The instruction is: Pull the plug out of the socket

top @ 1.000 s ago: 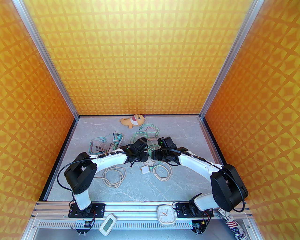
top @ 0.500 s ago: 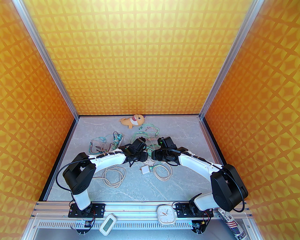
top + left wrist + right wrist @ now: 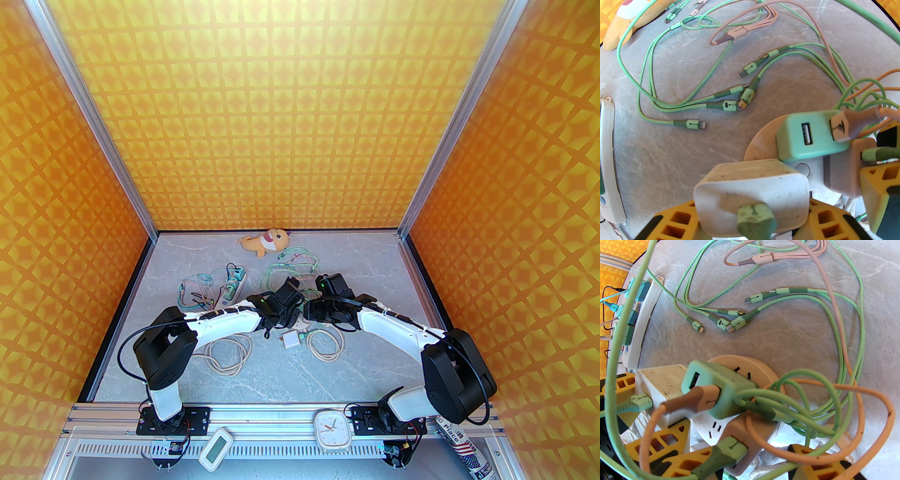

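A round beige-and-white socket [image 3: 761, 145] [image 3: 752, 366] lies mid-table [image 3: 296, 323] between both wrists. My left gripper [image 3: 752, 211] [image 3: 283, 318] is shut on a white plug [image 3: 752, 185] [image 3: 658, 383] with a green cable in it. The plug hides its own prongs, so I cannot tell whether it still sits in the socket. A mint-green adapter [image 3: 811, 138] [image 3: 717, 390] and a pinkish adapter [image 3: 843, 171] [image 3: 750, 429] stand plugged in. My right gripper [image 3: 750, 462] [image 3: 309, 314] is shut on the pinkish adapter, its yellow fingers [image 3: 677, 462] on either side.
Green and orange cables [image 3: 811, 404] loop over the socket and spread across the far table [image 3: 693, 103]. A white power strip [image 3: 234, 283] [image 3: 642, 317] lies to the left, a plush toy [image 3: 262, 243] at the back. A loose white adapter [image 3: 291, 339] and coiled beige cord [image 3: 227, 354] lie nearer.
The left arm has swung its wrist a little to the right and rolled it, closer to the right wrist. The right arm has stayed put.
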{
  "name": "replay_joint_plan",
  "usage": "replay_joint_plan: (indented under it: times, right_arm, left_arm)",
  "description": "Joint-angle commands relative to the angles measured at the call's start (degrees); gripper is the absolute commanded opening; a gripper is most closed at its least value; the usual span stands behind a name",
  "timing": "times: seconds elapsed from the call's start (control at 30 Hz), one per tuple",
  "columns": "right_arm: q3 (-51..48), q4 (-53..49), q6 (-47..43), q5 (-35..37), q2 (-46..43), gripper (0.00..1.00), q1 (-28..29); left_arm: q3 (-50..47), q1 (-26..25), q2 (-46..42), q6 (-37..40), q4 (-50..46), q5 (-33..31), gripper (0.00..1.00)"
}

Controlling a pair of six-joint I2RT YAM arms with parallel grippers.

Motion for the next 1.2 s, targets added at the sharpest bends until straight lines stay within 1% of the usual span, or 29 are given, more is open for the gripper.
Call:
replay_joint_plan:
  times: [0.0,0.13,0.3,0.63,0.77,1.03,1.17]
  right_arm:
    - [-4.3,-8.51,-1.39,5.7,5.32,0.5,-0.02]
    - [-4.21,-8.68,-1.63,5.91,5.77,0.49,0.0]
    - [-4.71,-8.52,-1.77,6.1,5.85,0.49,0.01]
    - [-5.23,-8.33,-1.87,6.09,6.06,0.49,0.0]
    - [-5.2,-8.24,-1.84,5.96,6.6,0.49,0.0]
    - [-4.92,-8.32,-1.88,5.78,7.22,0.49,0.09]
    - [-4.84,-8.5,-2.14,5.82,7.47,0.49,0.18]
  left_arm:
    - [3.07,-2.67,-1.55,0.49,3.04,5.23,0.11]
    - [1.88,-0.47,-3.22,-1.87,3.62,9.29,0.11]
    - [-1.89,3.55,-6.67,-6.09,7.5,15.07,0.11]
    - [-1.73,3.91,-6.63,-5.61,7.5,16.51,0.11]
    - [-0.19,2.9,-5.65,-3.29,5.35,14.45,0.11]
    - [5.49,-3.1,-0.99,3.33,-1.74,4.39,0.11]
    - [5.89,-4.07,-0.38,3.32,-1.88,4.19,0.1]
